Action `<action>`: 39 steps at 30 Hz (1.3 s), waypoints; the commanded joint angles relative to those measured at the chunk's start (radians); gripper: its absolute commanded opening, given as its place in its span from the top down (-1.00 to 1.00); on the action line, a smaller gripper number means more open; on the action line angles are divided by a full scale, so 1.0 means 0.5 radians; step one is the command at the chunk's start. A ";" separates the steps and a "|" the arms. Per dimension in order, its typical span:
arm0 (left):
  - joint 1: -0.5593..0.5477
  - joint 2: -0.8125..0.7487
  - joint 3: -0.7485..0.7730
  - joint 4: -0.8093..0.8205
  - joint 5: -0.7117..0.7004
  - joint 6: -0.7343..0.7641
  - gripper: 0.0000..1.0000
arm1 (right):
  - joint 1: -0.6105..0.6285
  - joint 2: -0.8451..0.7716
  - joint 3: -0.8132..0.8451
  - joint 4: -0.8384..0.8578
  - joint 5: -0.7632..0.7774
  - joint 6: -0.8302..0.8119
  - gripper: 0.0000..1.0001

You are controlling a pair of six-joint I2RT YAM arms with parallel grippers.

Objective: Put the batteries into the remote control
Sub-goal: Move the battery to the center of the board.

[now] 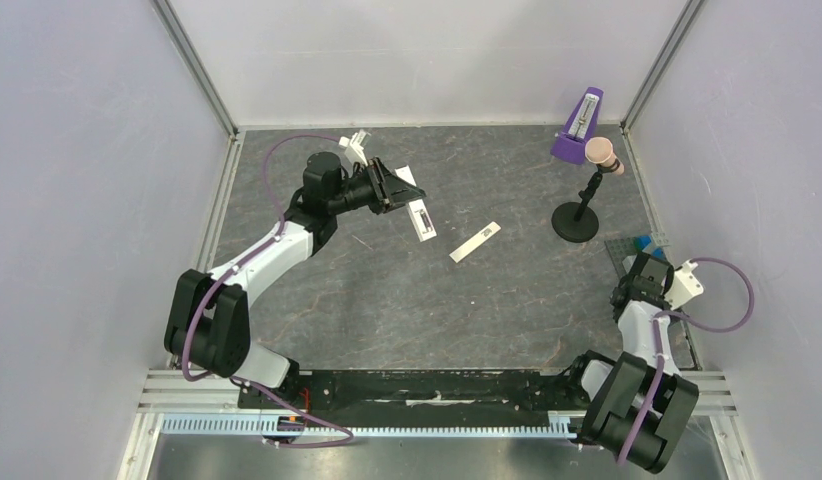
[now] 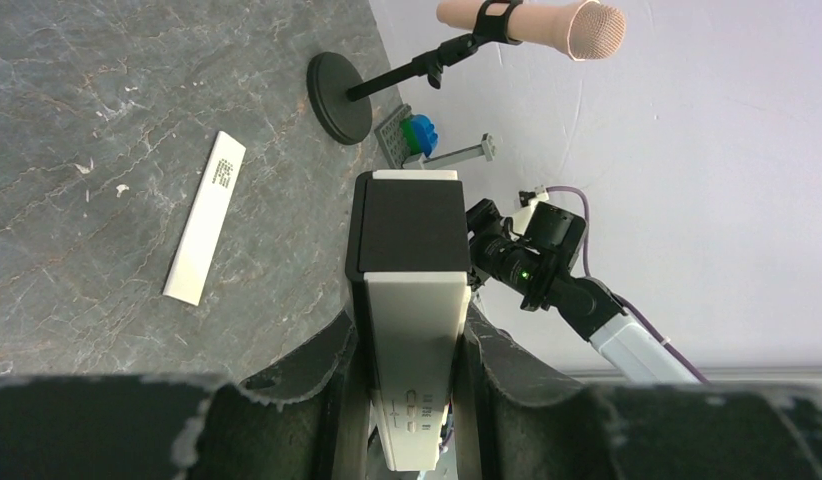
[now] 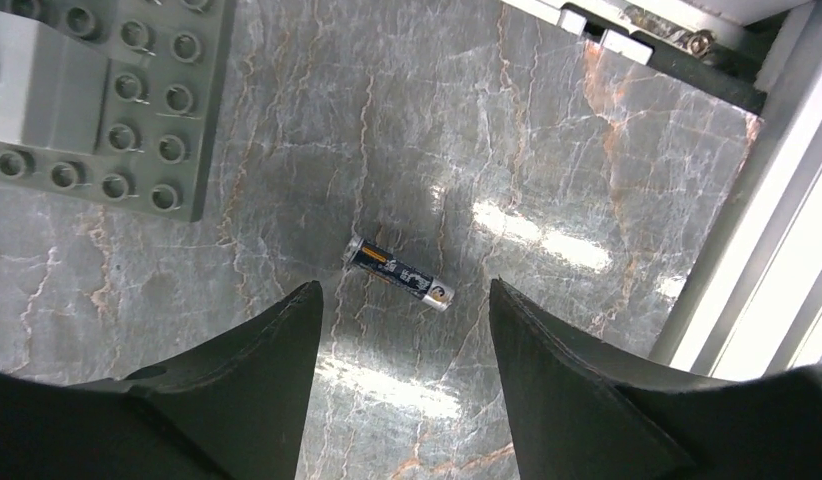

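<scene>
The two dark fingers point(image 3: 247, 380) of your right claw point(image 3: 404, 288) sit closest to the right wrist camera. They are wide apart and hold nothing. Down between them, one battery point(image 3: 400, 272) lies on the grey table point(image 3: 547, 150). It is near the grey brick plate point(image 3: 107, 100) but not touching it.

The battery lies a bit slanted, with its two ends pointing toward your two fingers. If you close now, you will pinch it by its ends and it may pop out. Turn the wrist first so the fingers meet its long sides. Then go straight down until the tips are almost on the table, and close slowly. The battery is round, so a bump from one finger could make it roll. Keep it in the middle of the gap.

Your left claw point(image 2: 412, 345) is closed on the remote control point(image 2: 409, 290). It grips the long sides and holds the remote up off the table. The dark part at the far end looks like the battery hole, but I cannot tell if anything is inside. Hold that arm steady while the right one works.

The white cover strip point(image 2: 205, 217) lies flat on the table, well apart from both claws. Leave it alone for now. I cannot see a second battery in any view.
</scene>
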 commanded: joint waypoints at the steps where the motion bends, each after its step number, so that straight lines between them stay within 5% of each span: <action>1: 0.019 0.002 0.097 0.071 0.063 0.082 0.96 | -0.089 0.058 -0.049 0.135 -0.133 -0.042 -0.27; 26: 0.022 -0.027 0.056 0.042 -0.017 0.084 0.96 | -0.196 0.229 -0.108 0.192 -0.605 0.006 0.27; 30: 0.021 -0.067 0.027 0.042 -0.028 0.091 0.96 | -0.199 0.235 -0.104 0.187 -0.630 0.008 0.23; 35: 0.023 -0.113 0.003 0.024 -0.042 0.109 0.96 | -0.195 0.186 -0.113 0.157 -0.692 0.014 -0.19; 39: 0.022 -0.130 -0.004 0.015 -0.043 0.118 0.96 | -0.180 0.158 -0.161 0.104 -0.760 0.043 -0.24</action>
